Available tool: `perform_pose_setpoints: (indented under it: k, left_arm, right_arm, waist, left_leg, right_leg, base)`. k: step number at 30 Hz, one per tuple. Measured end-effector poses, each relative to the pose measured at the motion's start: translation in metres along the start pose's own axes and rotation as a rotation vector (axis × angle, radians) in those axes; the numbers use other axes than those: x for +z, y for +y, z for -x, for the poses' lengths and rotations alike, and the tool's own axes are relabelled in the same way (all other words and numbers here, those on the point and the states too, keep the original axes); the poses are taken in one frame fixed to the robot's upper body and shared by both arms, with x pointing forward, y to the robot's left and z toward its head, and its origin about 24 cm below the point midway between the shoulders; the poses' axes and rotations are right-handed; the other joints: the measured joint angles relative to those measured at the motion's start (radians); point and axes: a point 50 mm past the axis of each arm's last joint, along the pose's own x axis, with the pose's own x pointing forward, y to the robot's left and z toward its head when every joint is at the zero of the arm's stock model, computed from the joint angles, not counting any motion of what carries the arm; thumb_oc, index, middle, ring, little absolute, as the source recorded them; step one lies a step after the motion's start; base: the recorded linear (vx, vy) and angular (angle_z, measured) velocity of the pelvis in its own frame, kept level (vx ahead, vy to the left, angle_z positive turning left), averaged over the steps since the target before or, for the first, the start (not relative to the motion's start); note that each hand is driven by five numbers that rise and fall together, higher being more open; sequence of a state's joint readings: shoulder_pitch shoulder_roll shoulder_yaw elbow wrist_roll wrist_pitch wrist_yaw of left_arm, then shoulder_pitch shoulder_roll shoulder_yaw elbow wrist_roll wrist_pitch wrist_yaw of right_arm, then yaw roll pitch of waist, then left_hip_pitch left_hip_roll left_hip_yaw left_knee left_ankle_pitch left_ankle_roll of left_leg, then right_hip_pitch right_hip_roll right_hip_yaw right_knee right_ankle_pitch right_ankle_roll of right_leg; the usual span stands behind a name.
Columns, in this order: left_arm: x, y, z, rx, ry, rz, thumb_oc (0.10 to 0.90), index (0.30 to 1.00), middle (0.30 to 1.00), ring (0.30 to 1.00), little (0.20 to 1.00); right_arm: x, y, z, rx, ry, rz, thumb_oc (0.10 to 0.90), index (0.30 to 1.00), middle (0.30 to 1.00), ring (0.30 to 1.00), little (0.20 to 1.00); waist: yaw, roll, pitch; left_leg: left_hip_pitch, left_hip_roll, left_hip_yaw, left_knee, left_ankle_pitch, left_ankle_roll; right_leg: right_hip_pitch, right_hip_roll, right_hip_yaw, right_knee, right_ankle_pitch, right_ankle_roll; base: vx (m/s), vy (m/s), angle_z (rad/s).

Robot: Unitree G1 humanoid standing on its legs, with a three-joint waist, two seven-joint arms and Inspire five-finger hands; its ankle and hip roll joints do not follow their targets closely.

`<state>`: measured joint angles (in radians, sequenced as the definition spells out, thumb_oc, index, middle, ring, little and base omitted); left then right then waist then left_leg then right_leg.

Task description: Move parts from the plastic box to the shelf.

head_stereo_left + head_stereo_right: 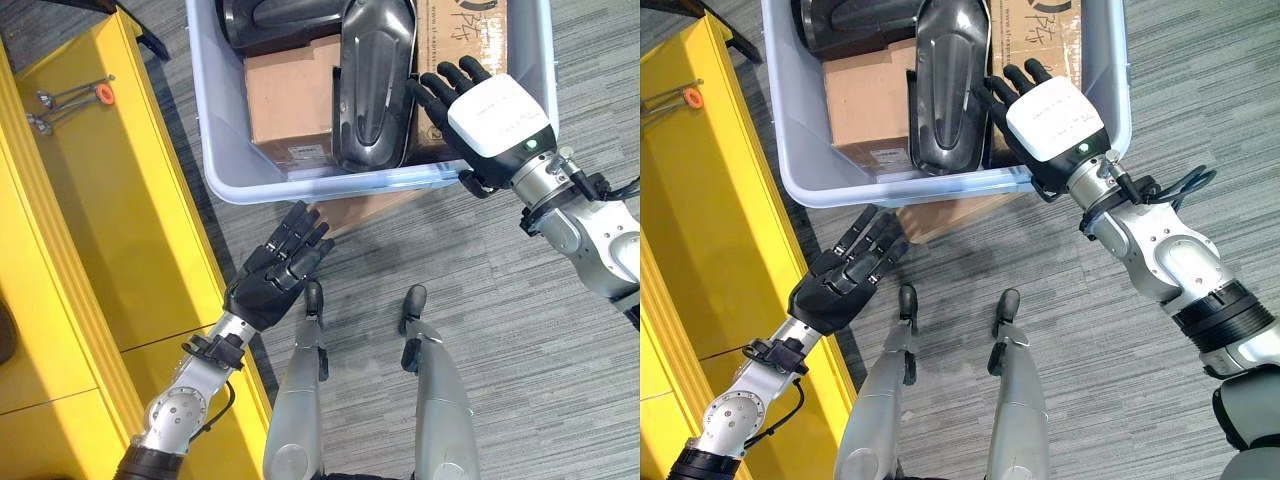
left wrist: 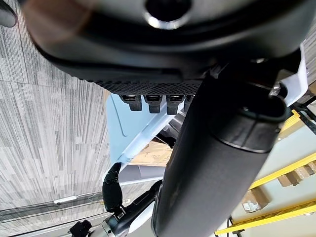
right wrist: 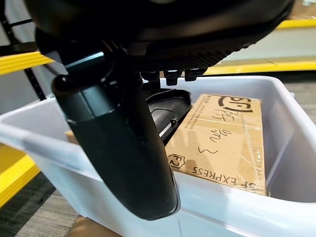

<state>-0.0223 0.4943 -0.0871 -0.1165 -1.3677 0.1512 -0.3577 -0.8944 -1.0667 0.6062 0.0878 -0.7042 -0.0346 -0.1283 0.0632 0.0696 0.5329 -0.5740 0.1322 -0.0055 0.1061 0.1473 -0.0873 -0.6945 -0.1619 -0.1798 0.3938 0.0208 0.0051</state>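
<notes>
Black moulded part (image 1: pixel 372 80): long, glossy, shell-shaped piece lying lengthwise in the plastic box (image 1: pixel 222 150), resting partly on the small cardboard box (image 1: pixel 285 100) and just beside the larger taped cardboard box (image 3: pixel 222 138). You'd judge it a rigid plastic cover, light for its length.
Second black part (image 1: pixel 265 22): further back in the plastic box, partly out of view; same dark glossy finish as far as you can tell.
Surface: smooth and curved, so expect it to slip under straight fingers. Ribs run along its middle; those and the long edges look like the better purchase.
Where to take hold: you'd do best across the narrow width near its near end, thumb on one long edge and fingers on the other. A grip at one end only may let the far end swing or drag on the box wall.
Right hand (image 1: pixel 470 105): over the near right corner of the plastic box, fingers straight and spread, tips at the moulded part's right edge; whether they touch it you cannot tell. Holding nothing.
Left hand (image 1: pixel 275 270): outside the box, just below its near wall over the carpet floor (image 1: pixel 480 300), fingers straight and relaxed, holding nothing.
Shelf (image 1: pixel 100 230): yellow, along your left, well apart from the part; two metal clamps (image 1: pixel 65 105) lie on it.
Stage: judged as reaching in, nothing lifted yet.
</notes>
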Motion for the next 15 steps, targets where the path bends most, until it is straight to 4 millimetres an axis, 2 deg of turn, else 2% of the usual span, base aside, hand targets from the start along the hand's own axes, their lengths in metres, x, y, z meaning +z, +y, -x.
perform_pose_setpoints:
  k: [3,5,6,7,8,9,10,11,12,15]
  left_arm:
    - [-0.001,0.002,0.001,0.008,0.0,0.006,0.9,1.0,1.0,1.0,1.0]
    - [-0.004,0.006,0.002,0.026,0.003,0.018,0.9,1.0,1.0,1.0,1.0]
    - [-0.007,0.006,0.002,0.029,-0.002,0.032,0.9,1.0,1.0,1.0,1.0]
    - [-0.012,0.004,0.0,0.017,-0.002,0.039,0.9,1.0,1.0,1.0,1.0]
    - [-0.022,-0.004,-0.007,-0.049,0.023,0.053,0.9,1.0,1.0,1.0,1.0]
    - [-0.029,-0.007,-0.008,-0.094,0.061,0.053,0.9,1.0,1.0,1.0,1.0]
    - [-0.033,-0.01,-0.006,-0.124,0.09,0.048,0.9,1.0,1.0,1.0,1.0]
    - [-0.034,-0.01,-0.003,-0.129,0.111,0.045,0.9,1.0,1.0,1.0,1.0]
    - [-0.034,-0.011,-0.005,-0.129,0.121,0.04,0.9,1.0,1.0,1.0,1.0]
    - [-0.03,-0.012,-0.005,-0.122,0.129,0.019,0.9,1.0,1.0,1.0,1.0]
  right_arm:
    - [0.002,-0.005,-0.003,-0.029,-0.027,0.003,0.9,1.0,1.0,1.0,1.0]
    - [0.005,-0.01,-0.004,-0.046,-0.044,0.001,0.9,1.0,1.0,1.0,1.0]
    - [0.007,-0.009,-0.003,-0.046,-0.048,-0.005,0.9,1.0,1.0,1.0,1.0]
    - [0.007,-0.007,0.005,-0.042,-0.029,-0.009,0.9,1.0,1.0,1.0,1.0]
    - [0.006,-0.002,0.029,-0.051,0.013,-0.054,0.9,1.0,1.0,1.0,1.0]
    - [0.006,0.002,0.038,-0.036,0.019,-0.064,0.9,1.0,1.0,1.0,1.0]
    - [0.004,0.002,0.04,-0.022,0.007,-0.045,0.9,1.0,1.0,1.0,1.0]
    - [0.004,-0.002,0.04,-0.033,0.009,-0.04,0.9,1.0,1.0,1.0,1.0]
    - [0.003,-0.003,0.038,-0.042,0.018,-0.042,0.9,1.0,1.0,1.0,1.0]
    - [0.014,0.001,0.036,-0.057,0.018,-0.109,0.9,1.0,1.0,1.0,1.0]
  waist:
    - [-0.002,0.0,0.0]
    - [-0.002,0.0,0.001]
    - [-0.01,0.004,0.0]
    - [-0.032,0.015,-0.001]
    - [-0.113,0.042,0.001]
    - [-0.12,0.041,0.0]
    - [-0.09,0.044,-0.002]
    - [-0.076,0.034,0.0]
    - [-0.083,0.034,-0.001]
    - [-0.069,0.032,-0.001]
  left_leg:
    - [0.002,-0.003,0.003,-0.001,0.001,0.001]
    - [0.01,-0.01,0.029,-0.006,0.0,0.003]
    - [0.018,-0.007,0.063,-0.007,-0.018,0.018]
    - [0.02,0.007,0.129,-0.004,-0.062,0.047]
    - [0.01,0.036,0.269,0.04,-0.129,0.052]
    - [0.022,0.037,0.3,0.089,-0.119,0.048]
    - [0.064,0.027,0.292,0.122,-0.105,0.064]
    - [0.08,0.004,0.284,0.154,-0.109,0.067]
    - [0.06,-0.02,0.278,0.21,-0.133,0.092]
    - [0.048,-0.029,0.279,0.364,-0.237,0.121]
  right_leg:
    - [0.003,-0.004,0.0,-0.002,0.001,0.004]
    - [0.025,-0.017,-0.013,0.001,-0.003,0.013]
    - [0.044,-0.026,-0.028,0.011,-0.016,0.025]
    - [0.071,-0.059,-0.082,0.016,-0.032,0.04]
    - [0.146,-0.131,-0.193,0.023,-0.068,0.035]
    - [0.182,-0.161,-0.223,0.031,-0.082,0.038]
    - [0.185,-0.159,-0.15,0.061,-0.098,0.054]
    - [0.177,-0.182,-0.128,0.12,-0.133,0.066]
    - [0.175,-0.21,-0.103,0.164,-0.147,0.065]
    - [0.216,-0.236,-0.056,0.211,-0.156,0.061]
  base:
    - [0.09,0.121,0.01]
    - [0.12,-0.154,0.11]
    - [0.13,-0.135,0.56]
    - [0.17,0.129,2.09]
    - [0.2,0.276,2.63]
    - [0.26,0.347,2.35]
    - [0.31,0.322,0.91]
    - [0.36,0.302,0.58]
    - [0.39,0.232,0.65]
    - [0.42,0.105,0.42]
